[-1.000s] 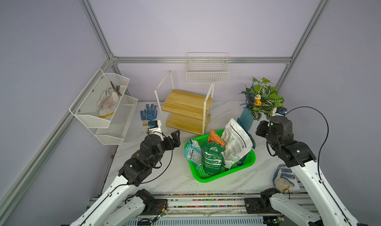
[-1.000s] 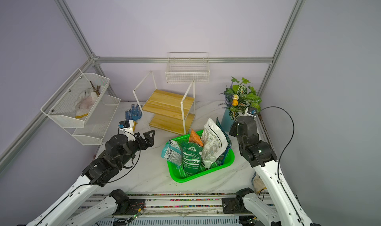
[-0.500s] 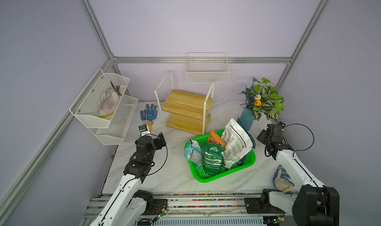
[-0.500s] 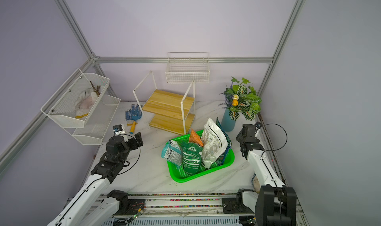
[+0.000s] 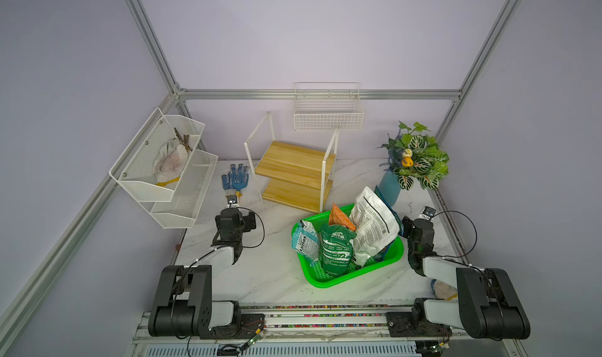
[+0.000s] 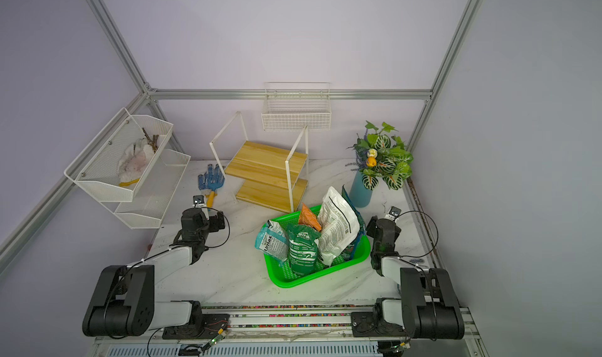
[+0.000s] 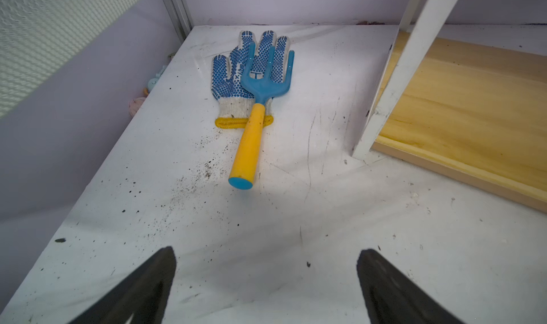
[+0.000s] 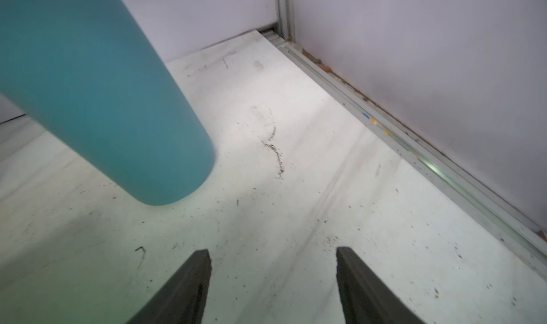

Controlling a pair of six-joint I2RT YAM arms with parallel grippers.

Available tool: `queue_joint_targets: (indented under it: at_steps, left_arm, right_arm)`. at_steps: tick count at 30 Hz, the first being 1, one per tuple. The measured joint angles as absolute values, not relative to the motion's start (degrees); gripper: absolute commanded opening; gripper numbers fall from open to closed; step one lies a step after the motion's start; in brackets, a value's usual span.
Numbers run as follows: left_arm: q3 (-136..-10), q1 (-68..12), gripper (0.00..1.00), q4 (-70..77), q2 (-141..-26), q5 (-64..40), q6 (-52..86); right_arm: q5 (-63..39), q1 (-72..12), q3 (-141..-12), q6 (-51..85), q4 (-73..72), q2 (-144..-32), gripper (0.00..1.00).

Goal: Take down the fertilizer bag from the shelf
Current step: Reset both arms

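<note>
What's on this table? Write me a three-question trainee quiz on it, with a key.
1. Fill in: the bags stand in a green ___.
2. True or false: a bag lies on the shelf.
3. The fork lies on: A the shelf; B the glove; C a bag.

Key: 1 basket; 2 false; 3 B.
</note>
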State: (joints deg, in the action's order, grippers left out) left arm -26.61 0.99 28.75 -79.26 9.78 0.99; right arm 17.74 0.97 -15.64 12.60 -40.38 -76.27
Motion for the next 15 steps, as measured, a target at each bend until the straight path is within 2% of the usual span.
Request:
queue_joint_targets:
  at_steps: [8, 9, 10, 15]
  left_arm:
    - [-24.47, 1.54, 1.00, 43.88, -82.96, 4.08, 0.21]
    - [-23.90, 1.54, 1.00, 45.84, -84.49, 4.05, 0.21]
    - [-23.22, 1.56, 1.00, 48.21, -86.61, 4.05, 0.19]
    - [-22.46, 1.54, 1.00, 50.02, -89.47, 3.84, 0.16]
  right_arm:
    - [17.30, -2.35, -15.44, 5.80, -64.53, -88.51, 0.83]
    - [17.52, -2.37, -15.51, 5.37, -65.43, -88.95, 0.89]
    - [17.72, -2.39, -15.62, 5.19, -65.47, -88.92, 1.00]
    - [16.86, -3.64, -16.60, 4.27, -65.58, -88.77, 1.00]
